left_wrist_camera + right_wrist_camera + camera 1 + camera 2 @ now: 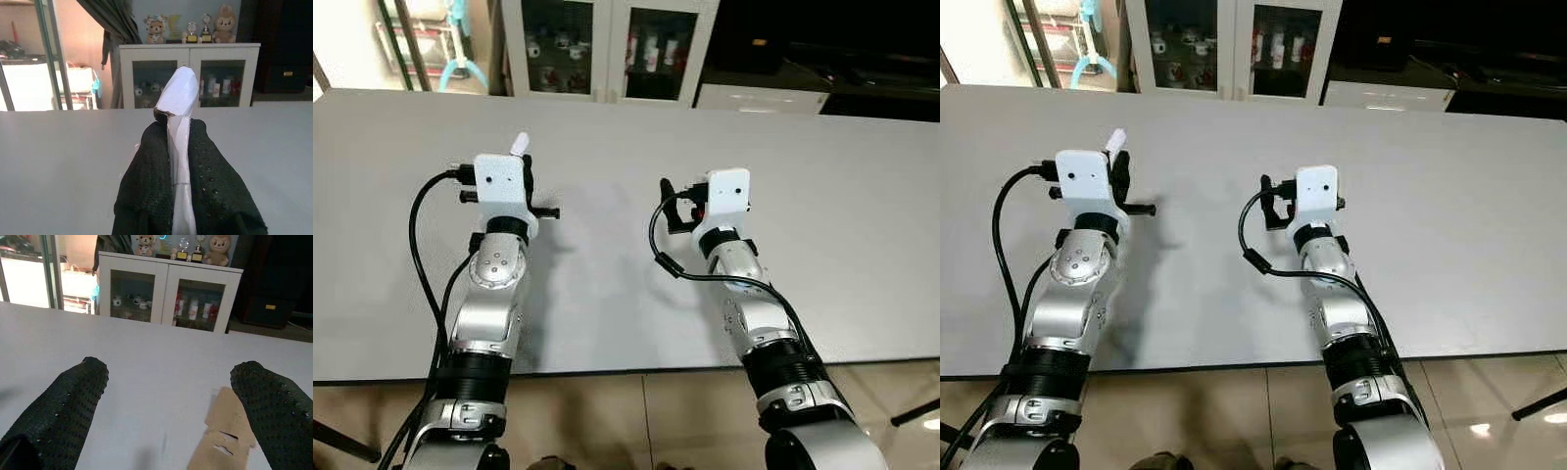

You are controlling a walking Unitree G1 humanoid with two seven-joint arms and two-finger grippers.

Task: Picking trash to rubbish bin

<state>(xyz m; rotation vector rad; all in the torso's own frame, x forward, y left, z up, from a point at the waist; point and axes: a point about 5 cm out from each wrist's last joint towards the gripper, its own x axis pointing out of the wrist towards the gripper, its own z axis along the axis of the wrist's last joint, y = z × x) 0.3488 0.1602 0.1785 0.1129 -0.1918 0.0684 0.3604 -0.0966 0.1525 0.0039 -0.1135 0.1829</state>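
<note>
Both silver arms reach forward from the lower edge of the head views over a wide grey table. Beyond its far edge stands a white cabinet with glass doors; small bottles and figurines sit on its shelves, and plush toys and small trophies line its top. Left of it is a metal-framed rack, and to the right a dark unit. No writing on any of these can be read.

On the left, the left gripper is pinched tight on a strip of white paper, which runs up between the two black fingers and pokes out past their tips; in the head view its white tip shows above the wrist's white camera block.

On the right, the right gripper is spread wide well above the table, holding nothing. A torn scrap of brown cardboard is up off the table between its fingers, close against the inner side of one of them; contact cannot be judged.
</note>
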